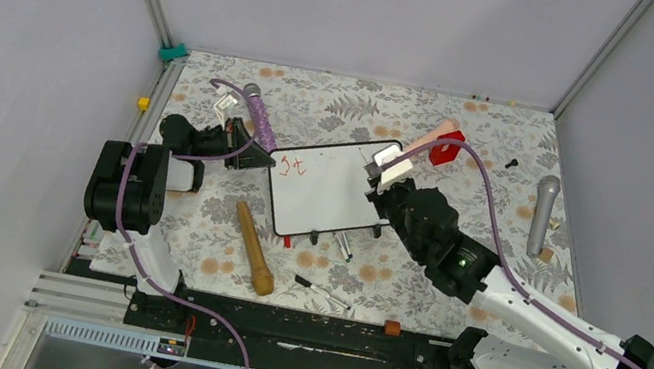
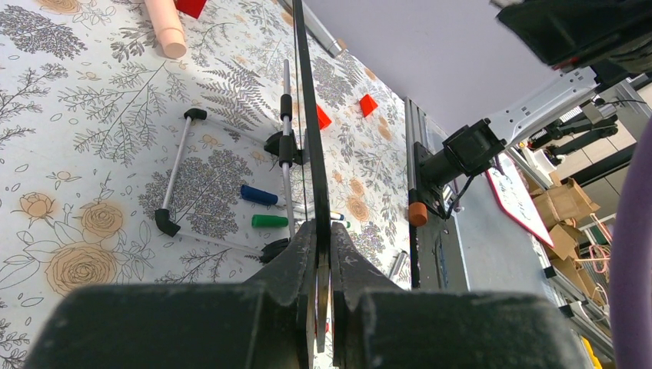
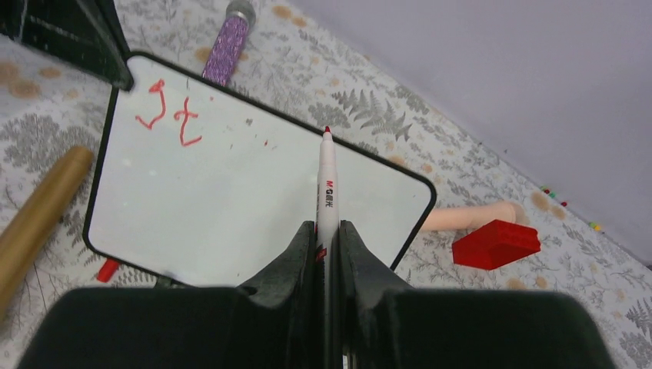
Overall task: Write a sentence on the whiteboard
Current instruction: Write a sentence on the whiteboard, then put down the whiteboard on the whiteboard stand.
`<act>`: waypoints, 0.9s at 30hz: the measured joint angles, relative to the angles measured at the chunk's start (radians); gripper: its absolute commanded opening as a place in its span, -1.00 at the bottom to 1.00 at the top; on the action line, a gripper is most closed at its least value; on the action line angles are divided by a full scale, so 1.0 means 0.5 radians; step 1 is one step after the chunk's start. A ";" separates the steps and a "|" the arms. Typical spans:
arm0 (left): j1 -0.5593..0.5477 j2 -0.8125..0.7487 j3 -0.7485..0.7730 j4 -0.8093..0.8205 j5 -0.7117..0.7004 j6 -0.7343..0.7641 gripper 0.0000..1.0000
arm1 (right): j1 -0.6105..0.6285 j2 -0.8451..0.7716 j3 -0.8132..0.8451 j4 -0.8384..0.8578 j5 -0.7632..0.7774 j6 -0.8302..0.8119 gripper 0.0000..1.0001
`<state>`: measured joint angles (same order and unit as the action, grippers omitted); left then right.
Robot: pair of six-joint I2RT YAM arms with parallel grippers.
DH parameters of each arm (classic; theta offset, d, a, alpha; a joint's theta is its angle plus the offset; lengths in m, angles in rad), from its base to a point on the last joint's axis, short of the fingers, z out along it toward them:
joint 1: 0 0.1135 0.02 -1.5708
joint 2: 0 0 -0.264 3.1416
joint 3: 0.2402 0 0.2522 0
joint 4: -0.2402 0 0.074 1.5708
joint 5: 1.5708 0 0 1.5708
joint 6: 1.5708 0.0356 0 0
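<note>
The whiteboard (image 1: 331, 195) stands propped at the table's middle, its left edge clamped by my shut left gripper (image 1: 257, 154). In the left wrist view the board's thin black edge (image 2: 307, 115) runs straight out from between the jaws of the left gripper (image 2: 323, 231). The sentence (image 3: 167, 108) is two red letters near the board's upper left corner (image 1: 294, 166). My right gripper (image 3: 328, 231) is shut on a white marker (image 3: 327, 184). The marker's red tip is over the board's far edge, right of the letters. I cannot tell whether it touches.
A wooden rolling pin (image 1: 254, 248) lies in front of the board on the left, and a black marker (image 1: 321, 291) lies in front of it. A purple microphone (image 1: 260, 112) sits behind the left gripper. A red block (image 1: 446, 150), a pink cylinder (image 1: 433, 134) and a grey microphone (image 1: 543, 213) lie right. Blue (image 2: 257, 195) and green (image 2: 269, 221) markers lie under the board.
</note>
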<state>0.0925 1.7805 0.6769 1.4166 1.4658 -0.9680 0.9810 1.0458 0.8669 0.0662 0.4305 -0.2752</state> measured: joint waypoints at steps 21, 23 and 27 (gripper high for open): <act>-0.002 -0.037 -0.049 -0.001 -0.022 0.010 -1.00 | -0.095 -0.278 -0.225 -0.110 -0.397 0.150 -1.00; -0.002 -0.037 -0.053 -0.002 -0.030 0.014 -1.00 | -0.095 -0.304 -0.229 -0.072 -0.448 0.143 -1.00; -0.002 -0.039 -0.066 -0.002 -0.049 0.019 -1.00 | -0.095 -0.317 -0.214 -0.015 -0.479 0.177 -1.00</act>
<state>0.0917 1.7611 0.6441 1.4158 1.4414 -0.9585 0.9337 0.8875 0.7597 0.0586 0.1909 -0.1867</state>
